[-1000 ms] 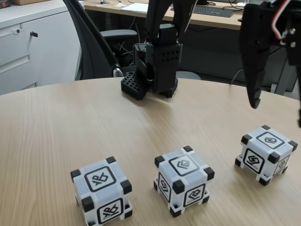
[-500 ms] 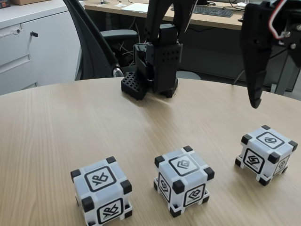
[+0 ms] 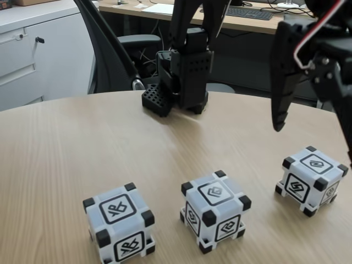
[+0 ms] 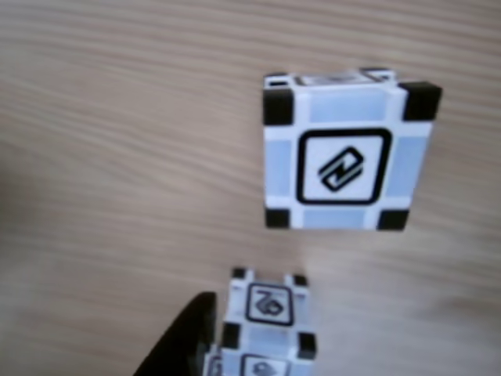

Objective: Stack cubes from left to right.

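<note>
Three white plastic cubes (image 3: 118, 223) (image 3: 214, 209) (image 3: 311, 180): black corner blocks, black-framed glyphs, each different. Light wood-grain table (image 3: 82, 148). Black gripper (image 3: 313, 129).

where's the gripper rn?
In the fixed view the gripper hangs open at the right, above the right cube and touching nothing; the middle cube sits to its left.
</note>
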